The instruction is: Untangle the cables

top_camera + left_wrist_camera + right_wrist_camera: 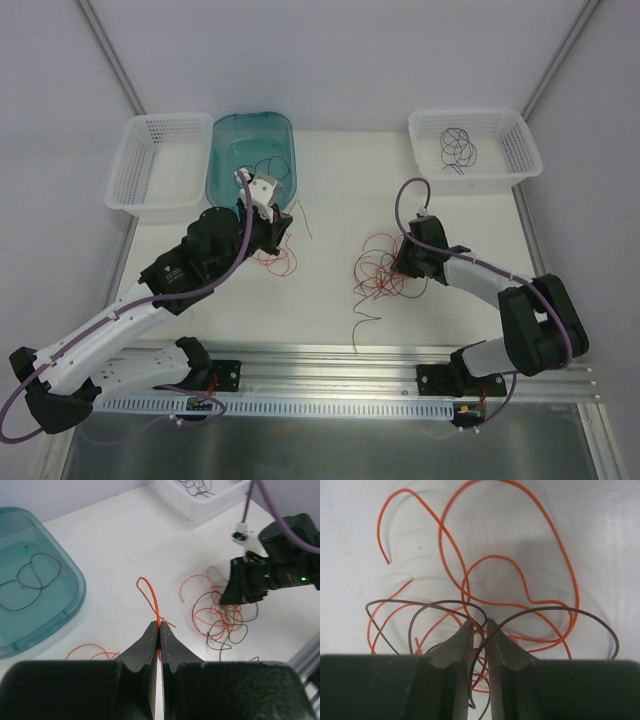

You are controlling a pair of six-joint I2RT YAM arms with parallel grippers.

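My left gripper (159, 625) is shut on a thin orange cable (148, 593) whose loop stands up beyond the fingertips. More of that cable lies on the table below my left gripper (278, 228). A tangle of orange and black cables (380, 270) lies mid-table. My right gripper (399, 264) is down in that tangle. In the right wrist view its jaws (479, 622) are nearly together with a narrow gap. A black strand (590, 616) and orange strands (561, 570) run through the gap. Nothing looks pinched.
A teal bin (222, 170) at the back left holds a black cable (268, 165). Left of the bin stands a white basket (155, 165). Another white basket (520, 150) at the back right holds dark purple cables (458, 148). A metal rail (330, 355) runs along the near edge.
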